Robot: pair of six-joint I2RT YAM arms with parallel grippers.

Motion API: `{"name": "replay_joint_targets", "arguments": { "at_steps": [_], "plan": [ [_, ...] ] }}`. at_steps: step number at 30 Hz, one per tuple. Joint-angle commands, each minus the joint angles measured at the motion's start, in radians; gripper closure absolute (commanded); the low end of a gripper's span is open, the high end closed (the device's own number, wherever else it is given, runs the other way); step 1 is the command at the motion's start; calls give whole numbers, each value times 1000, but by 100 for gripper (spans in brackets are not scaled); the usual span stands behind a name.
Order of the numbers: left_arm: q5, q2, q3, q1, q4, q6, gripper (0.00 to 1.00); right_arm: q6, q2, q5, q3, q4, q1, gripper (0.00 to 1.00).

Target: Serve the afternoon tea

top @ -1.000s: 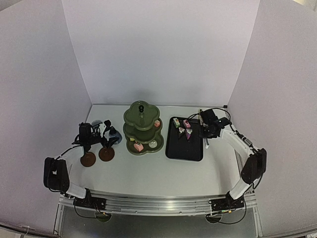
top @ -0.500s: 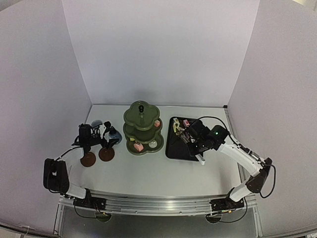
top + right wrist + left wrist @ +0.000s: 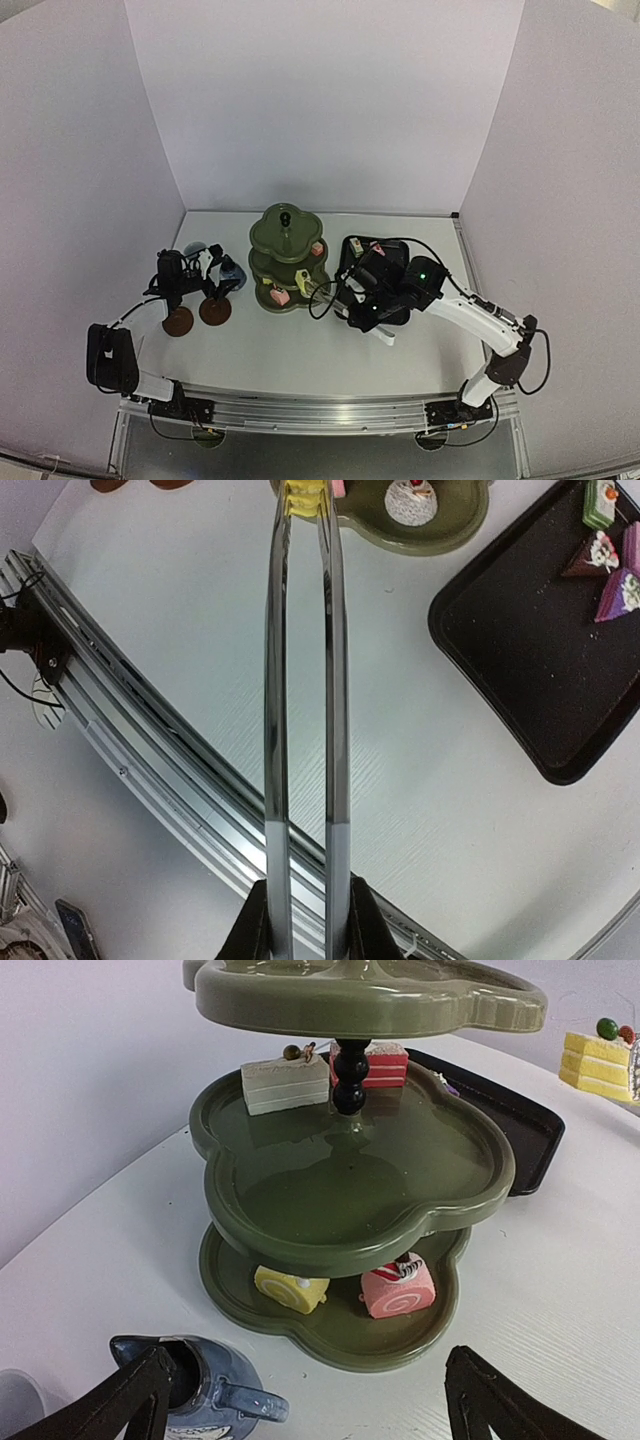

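Right claw (image 3: 305, 920) swung toward stand (image 3: 285, 232), clamped on tongs (image 3: 275, 680) holding yellow cake (image 3: 303, 498), left claw (image 3: 305, 1390) apart

The top camera looks down from above and behind me over the whole desk (image 3: 300, 350). My left wrist camera sits low and close, facing the green stand (image 3: 350, 1190). My right wrist camera looks down along the tongs (image 3: 336, 730); all three views share that stand.
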Motion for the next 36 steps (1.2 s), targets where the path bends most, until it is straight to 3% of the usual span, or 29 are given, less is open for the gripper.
{"name": "replay_joint_targets", "arguments": {
  "at_steps": [1, 12, 26, 36],
  "plan": [
    [26, -33, -6, -5, 34, 17, 4, -100, 94, -33, 133, 60, 3, 100],
    [23, -28, 1, -9, 45, 10, 4, -271, 362, 43, 412, 57, 0, 100],
    [17, -28, -7, -14, 54, 9, 4, -194, 561, 178, 582, 95, -41, 100],
    [10, -29, -17, -13, 64, 5, 4, -186, 625, 152, 619, 145, -48, 100]
  ]
}}
